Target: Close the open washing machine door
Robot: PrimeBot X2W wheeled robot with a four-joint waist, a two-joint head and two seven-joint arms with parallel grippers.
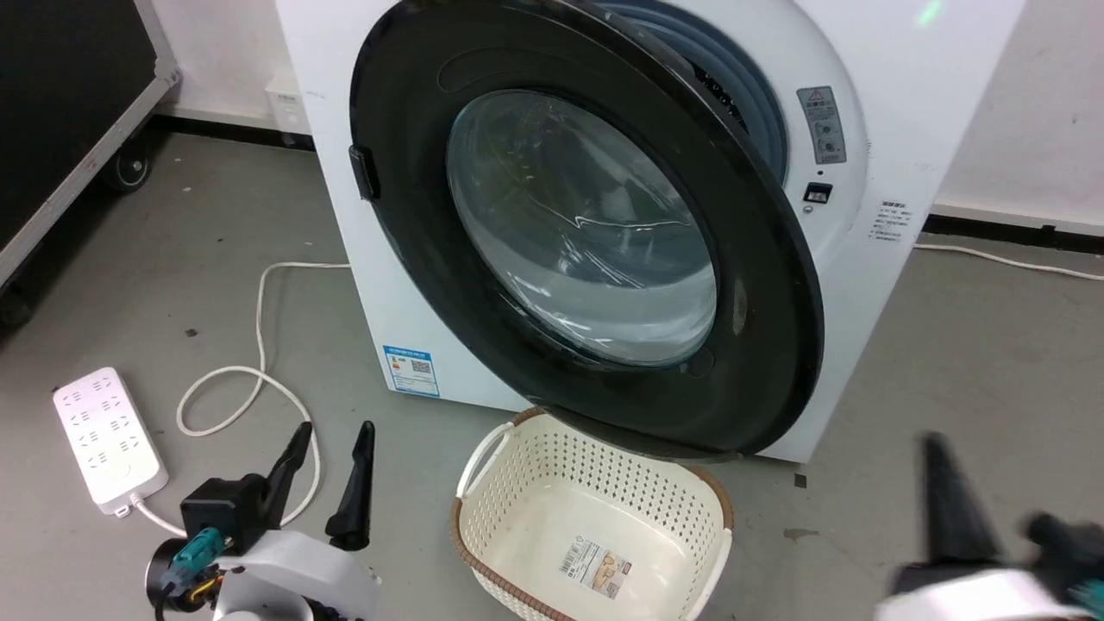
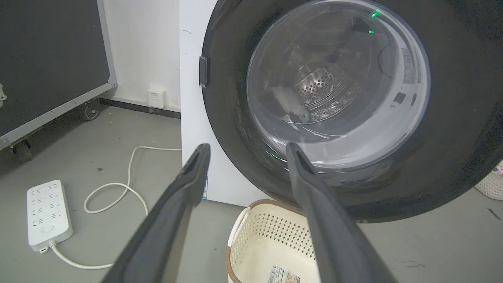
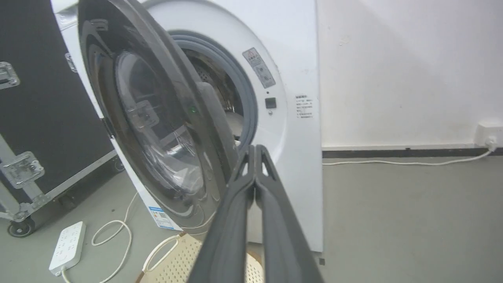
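Glossy black-rimmed with a clear glass centre, the washing machine door (image 1: 595, 250) is pictured partly open and upright. It is hinged at the left of the washing machine (image 1: 897, 52), with its free right edge swung clear of the drum opening and its outer face angled outward. The left gripper (image 1: 336, 427), fingers spread and empty, is seen low before the machine's left corner. The right gripper (image 3: 255, 149), fingers pressed together, is pointed at the door's free edge. A cream laundry basket (image 1: 470, 483) is set below the door.

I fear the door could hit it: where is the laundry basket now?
In the head view, the laundry basket stands on the floor at lower centre, its rear rim just under the lower edge of the open washing machine door.
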